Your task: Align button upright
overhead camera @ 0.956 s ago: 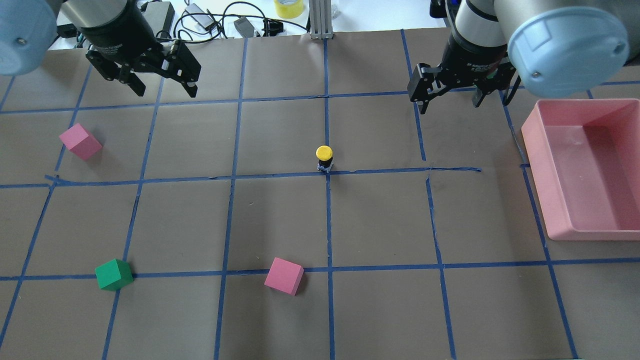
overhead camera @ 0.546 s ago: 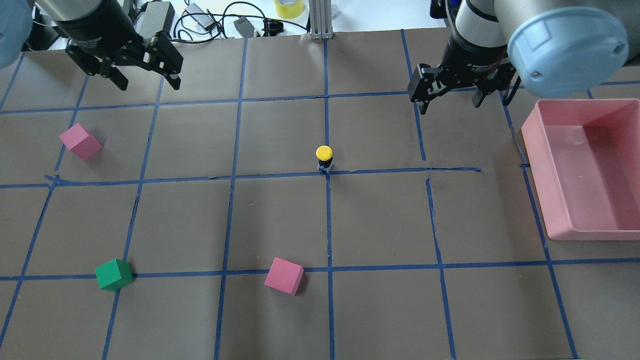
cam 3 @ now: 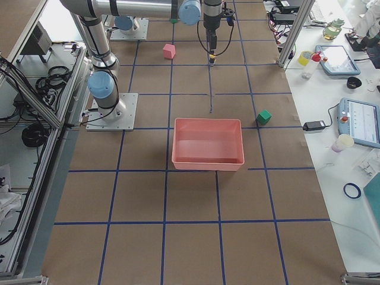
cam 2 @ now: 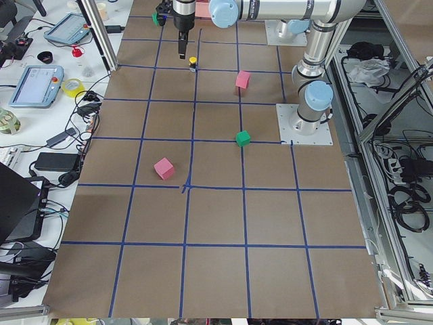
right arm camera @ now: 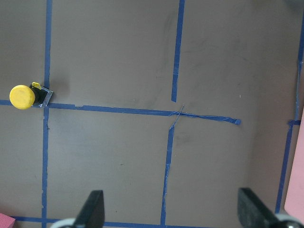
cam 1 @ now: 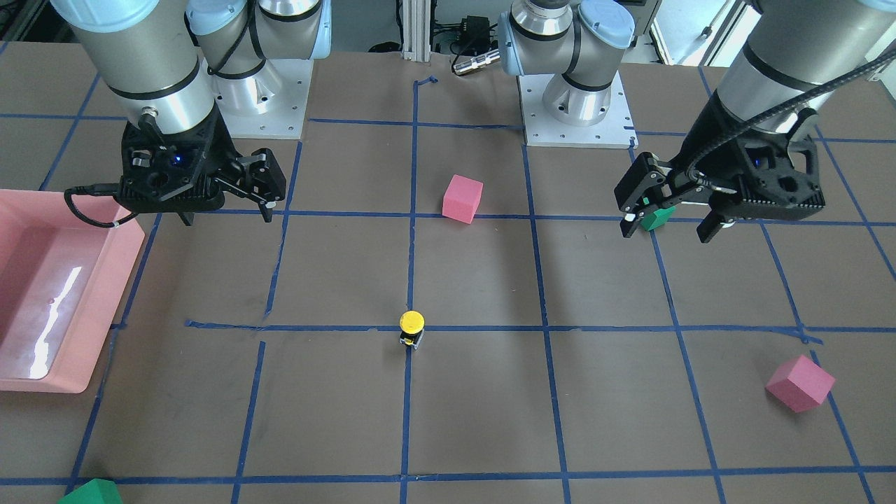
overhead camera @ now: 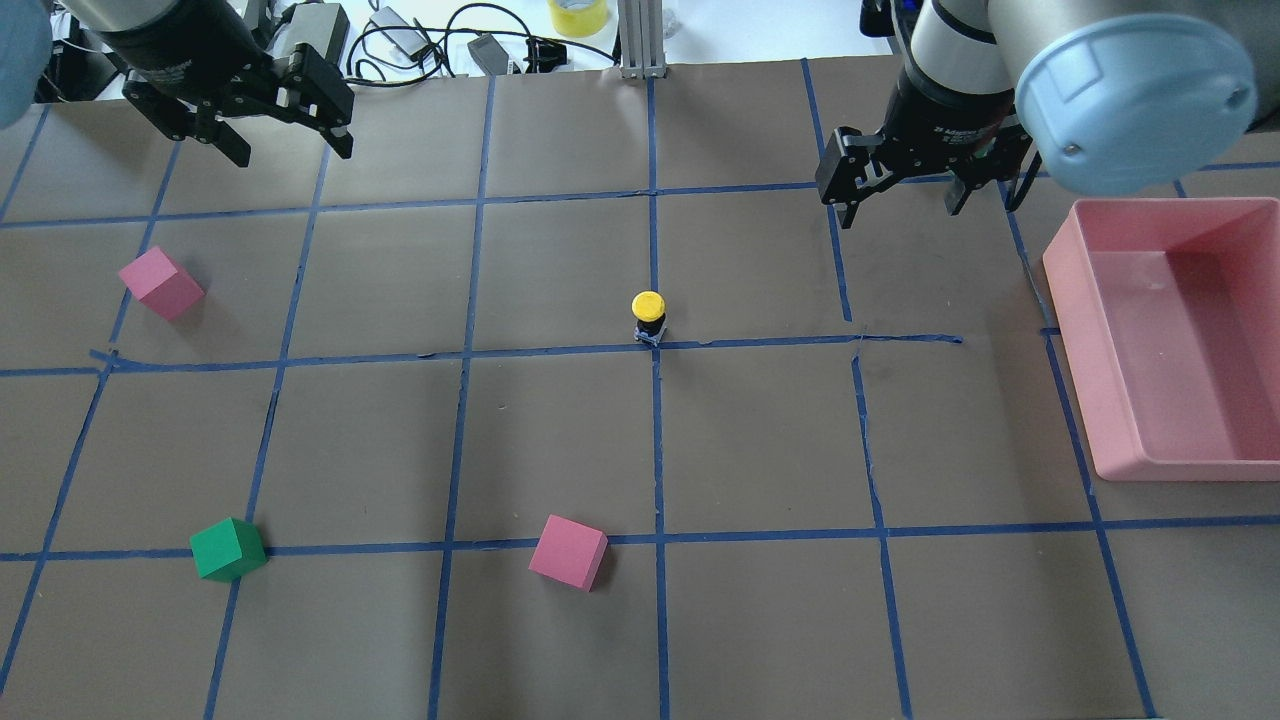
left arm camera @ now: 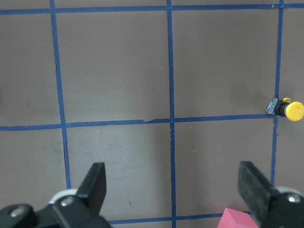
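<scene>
Button: tiny push-button switch with a round yellow cap, black blocky body and silvery base (overhead camera: 649,318). It stands upright, cap on top, with its base on a crossing of blue tape lines (overhead camera: 457,440) near the middle of the table. Nothing touches it.
Table: flat top covered in brown paper (overhead camera: 560,440), gridded with the tape.
Left gripper: black two-finger gripper (overhead camera: 293,152), held above the far left part of the table. Its fingers are spread wide with nothing between them. Well apart from the button.
Left wrist view: both fingertips frame bare paper, the button shows at the right edge, and a pink corner shows at the bottom.
Right gripper: black two-finger gripper (overhead camera: 900,208), above the far right part of the table, near the tray's far corner. Its fingers are also spread wide and hold nothing. Well apart from the button.
Pink plastic tray: shallow rectangular bin (overhead camera: 1075,300) at the right edge.
Pink foam cubes: one at the left (overhead camera: 161,283), one near the front centre (overhead camera: 568,551), on a tape line.
Green foam cube: front left (overhead camera: 228,549), on the same tape line.
</scene>
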